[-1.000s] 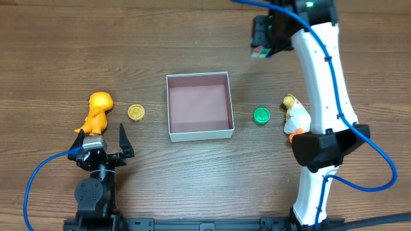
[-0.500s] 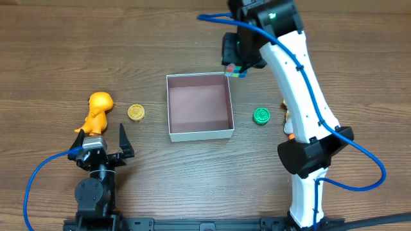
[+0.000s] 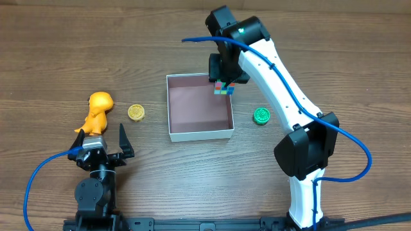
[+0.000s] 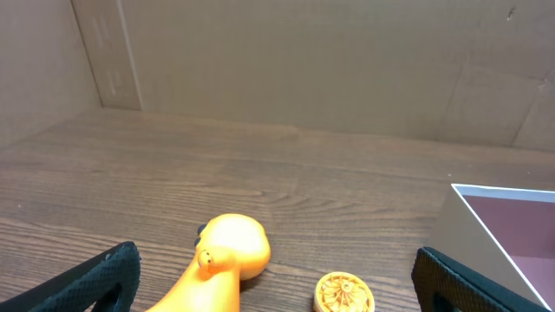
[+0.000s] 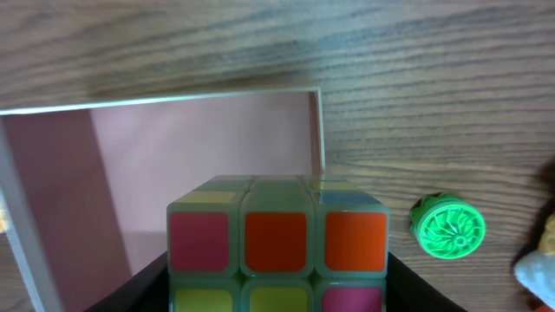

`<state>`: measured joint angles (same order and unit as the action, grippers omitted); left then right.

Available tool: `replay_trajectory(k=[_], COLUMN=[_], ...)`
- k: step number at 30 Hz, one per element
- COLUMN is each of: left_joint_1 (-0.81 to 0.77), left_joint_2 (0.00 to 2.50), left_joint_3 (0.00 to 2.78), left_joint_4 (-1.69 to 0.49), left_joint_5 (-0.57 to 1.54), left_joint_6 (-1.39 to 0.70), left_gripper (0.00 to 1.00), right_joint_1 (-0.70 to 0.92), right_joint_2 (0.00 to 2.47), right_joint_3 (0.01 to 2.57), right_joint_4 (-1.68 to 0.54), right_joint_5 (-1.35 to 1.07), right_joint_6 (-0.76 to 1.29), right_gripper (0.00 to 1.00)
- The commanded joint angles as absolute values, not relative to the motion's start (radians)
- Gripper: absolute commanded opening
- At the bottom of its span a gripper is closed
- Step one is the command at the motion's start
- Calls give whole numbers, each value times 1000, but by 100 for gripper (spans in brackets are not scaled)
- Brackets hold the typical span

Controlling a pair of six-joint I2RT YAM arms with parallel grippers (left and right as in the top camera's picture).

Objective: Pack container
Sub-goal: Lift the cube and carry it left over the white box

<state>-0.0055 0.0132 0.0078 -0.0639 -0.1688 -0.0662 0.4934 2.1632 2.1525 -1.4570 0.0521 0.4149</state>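
Observation:
The container (image 3: 200, 134) is a shallow white-walled box with a pinkish-brown inside, at the table's middle; it also shows in the right wrist view (image 5: 130, 156) and the left wrist view (image 4: 486, 217). My right gripper (image 3: 224, 88) is shut on a puzzle cube (image 5: 277, 243) with coloured squares and holds it above the box's far right corner. My left gripper (image 3: 103, 146) is open and empty near the front left. An orange dinosaur toy (image 3: 98, 113) and a yellow disc (image 3: 135, 113) lie left of the box. A green disc (image 3: 261, 115) lies right of it.
The right arm (image 3: 282, 96) reaches across from the front right. A white and orange toy peeks in at the right edge of the right wrist view (image 5: 542, 260). A cardboard wall (image 4: 303, 61) stands behind the table.
My right gripper has carried the cube left and nearer, from beyond the box's far right to above its far right corner. The left arm has not moved.

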Motion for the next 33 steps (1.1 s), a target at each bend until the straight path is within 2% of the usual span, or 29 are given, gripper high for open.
replay_trajectory(k=[1,21,33], left_joint_1=[1,1,1], left_joint_2=[11,11,11], left_joint_3=[5,5,5], left_joint_4=[-63,-63,-63], left_joint_5=[-164,-164,-164], left_joint_6=[-41,-41,-41], left_gripper=[100,100,100], right_joint_1=[502,572,572], right_joint_2=[2154,2155,2155], right_joint_3=[2102,2088,1948], right_joint_4=[-1415,-1328,-1200], right_joint_5=[50,98,93], right_joint_6=[419,411,392], right_gripper=[32,34,36])
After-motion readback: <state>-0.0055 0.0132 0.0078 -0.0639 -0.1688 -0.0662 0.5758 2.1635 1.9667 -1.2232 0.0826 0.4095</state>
